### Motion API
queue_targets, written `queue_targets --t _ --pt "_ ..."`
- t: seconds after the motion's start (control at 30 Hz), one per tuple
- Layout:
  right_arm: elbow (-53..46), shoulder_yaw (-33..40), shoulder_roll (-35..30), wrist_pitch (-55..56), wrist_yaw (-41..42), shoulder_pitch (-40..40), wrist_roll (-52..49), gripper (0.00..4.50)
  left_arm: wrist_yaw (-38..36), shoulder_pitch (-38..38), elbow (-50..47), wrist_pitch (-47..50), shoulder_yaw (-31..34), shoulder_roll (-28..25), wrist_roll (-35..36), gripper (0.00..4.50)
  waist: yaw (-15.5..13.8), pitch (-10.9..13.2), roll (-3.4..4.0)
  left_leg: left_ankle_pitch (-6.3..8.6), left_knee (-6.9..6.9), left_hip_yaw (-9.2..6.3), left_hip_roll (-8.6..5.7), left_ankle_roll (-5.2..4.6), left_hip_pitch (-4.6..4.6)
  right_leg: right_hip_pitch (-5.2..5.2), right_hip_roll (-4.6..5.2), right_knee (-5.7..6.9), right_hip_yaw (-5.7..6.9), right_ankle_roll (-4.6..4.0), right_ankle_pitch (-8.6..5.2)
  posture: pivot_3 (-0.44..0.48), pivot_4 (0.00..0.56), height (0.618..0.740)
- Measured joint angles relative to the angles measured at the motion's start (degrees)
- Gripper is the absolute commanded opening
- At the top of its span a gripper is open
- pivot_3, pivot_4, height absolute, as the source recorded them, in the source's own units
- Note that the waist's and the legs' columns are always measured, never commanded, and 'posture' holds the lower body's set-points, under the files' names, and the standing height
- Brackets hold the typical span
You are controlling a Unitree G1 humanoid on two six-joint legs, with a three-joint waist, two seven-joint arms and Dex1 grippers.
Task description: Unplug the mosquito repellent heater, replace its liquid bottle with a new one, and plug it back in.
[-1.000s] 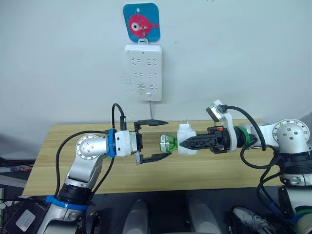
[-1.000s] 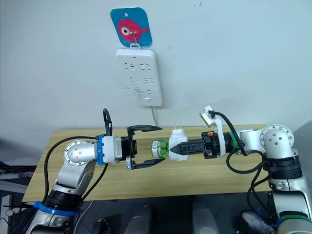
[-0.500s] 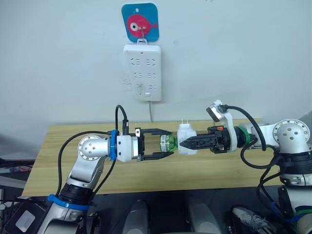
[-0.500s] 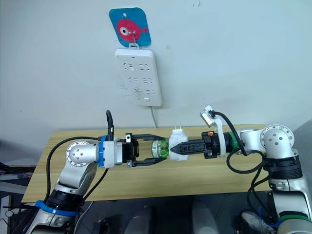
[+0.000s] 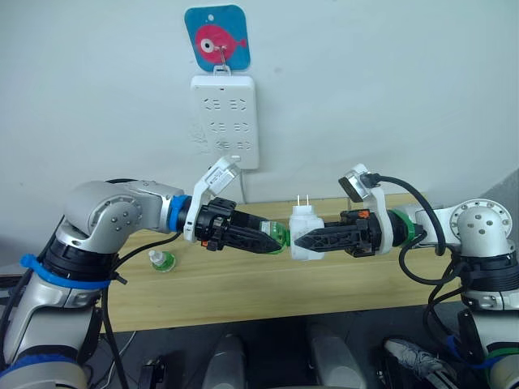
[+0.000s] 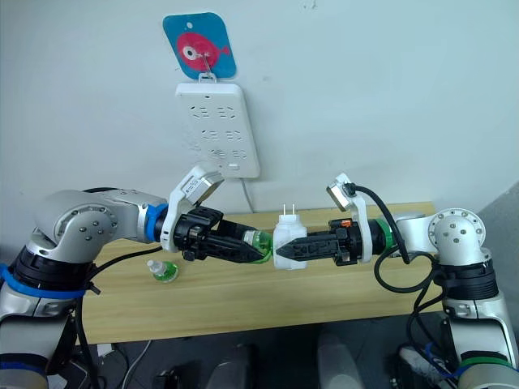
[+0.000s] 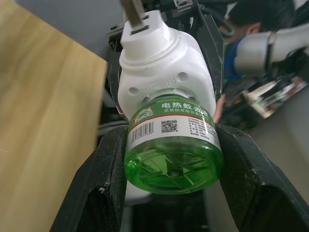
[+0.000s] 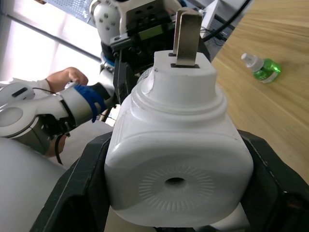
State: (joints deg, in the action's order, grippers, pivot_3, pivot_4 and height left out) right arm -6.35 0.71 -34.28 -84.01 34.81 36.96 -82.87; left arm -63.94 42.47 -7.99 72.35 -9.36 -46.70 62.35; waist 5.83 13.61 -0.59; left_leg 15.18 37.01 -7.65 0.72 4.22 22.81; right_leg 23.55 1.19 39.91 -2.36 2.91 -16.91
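Note:
The mosquito repellent heater [image 5: 306, 224] is held in mid-air over the wooden table [image 5: 243, 285], its two prongs pointing up. My right gripper [image 5: 298, 241] is shut on its white body from the right. A green liquid bottle [image 5: 280, 235] sticks out of the heater's left side, and my left gripper [image 5: 271, 238] is shut on that bottle. In the left wrist view the black fingers [image 7: 102, 183] press both sides of the green bottle [image 7: 174, 154] below the heater [image 7: 164, 72]. A second small green bottle [image 5: 162, 261] lies on the table at the left.
A white multi-socket strip [image 5: 226, 120] hangs on the wall behind, below a blue fish sign [image 5: 216, 37], with its cord dropping to the table. A person's hand [image 8: 67, 77] shows in the background of the right wrist view.
My left gripper has shut on the green bottle, and the left arm has swung its elbow up and out. The right gripper still holds the heater. The camera has shifted.

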Motion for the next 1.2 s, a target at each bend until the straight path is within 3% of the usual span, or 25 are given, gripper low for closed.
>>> queue_targets --t 0.53,0.77,0.87,1.07,1.13,1.2 --pt "-0.48 -1.32 0.11 0.5 0.04 -0.01 0.14 3.05 6.92 -3.55 -0.89 5.84 4.66 0.96 6.03 2.27 -0.55 0.0 0.0 -0.01 0.03 0.05 0.0 0.02 0.0 0.01 0.05 -0.01 -0.05 0.0 0.0 -0.063 0.204 0.725" --pt "2.11 0.46 -2.57 -0.2 -0.82 -0.7 1.04 3.05 7.6 -7.38 -0.94 1.76 6.43 -0.98 1.05 4.44 -0.82 0.0 0.0 -0.01 0.03 0.09 -0.02 0.02 0.0 0.03 0.06 0.0 -0.08 0.0 0.0 -0.065 0.204 0.725" --pt "2.16 0.45 -2.04 -0.3 -1.11 -0.69 1.03 3.05 5.55 -8.66 -2.56 -0.62 6.32 -1.22 -0.94 4.5 -0.8 0.0 0.0 -0.01 0.02 0.11 -0.02 0.02 0.01 0.03 0.05 0.0 -0.09 0.0 0.0 -0.065 0.204 0.725" --pt "2.26 0.49 -1.85 -0.46 -1.41 -0.68 1.0 3.05 -0.39 -16.43 -5.44 -14.23 5.33 -4.78 -11.69 4.5 -0.82 0.0 0.0 -0.01 0.0 0.15 -0.01 0.02 0.02 0.05 0.06 -0.02 -0.13 -0.01 0.01 -0.072 0.208 0.725" --pt "2.26 0.6 -1.9 -0.48 -1.52 -0.76 0.95 3.05 -3.28 -19.94 -6.16 -22.08 4.39 -6.09 -16.99 4.5 -0.87 0.0 0.01 -0.01 -0.01 0.18 -0.01 0.02 0.01 0.06 0.06 -0.03 -0.15 -0.01 0.01 -0.069 0.207 0.725" --pt "2.26 0.81 -1.92 -0.51 -1.67 -0.88 0.89 3.05 -4.13 -22.79 -6.05 -35.15 4.43 -3.87 -24.36 4.5 -1.1 0.0 0.02 -0.01 0.0 0.19 -0.02 0.02 0.01 0.04 0.09 -0.05 -0.16 -0.02 0.01 -0.069 0.207 0.725"
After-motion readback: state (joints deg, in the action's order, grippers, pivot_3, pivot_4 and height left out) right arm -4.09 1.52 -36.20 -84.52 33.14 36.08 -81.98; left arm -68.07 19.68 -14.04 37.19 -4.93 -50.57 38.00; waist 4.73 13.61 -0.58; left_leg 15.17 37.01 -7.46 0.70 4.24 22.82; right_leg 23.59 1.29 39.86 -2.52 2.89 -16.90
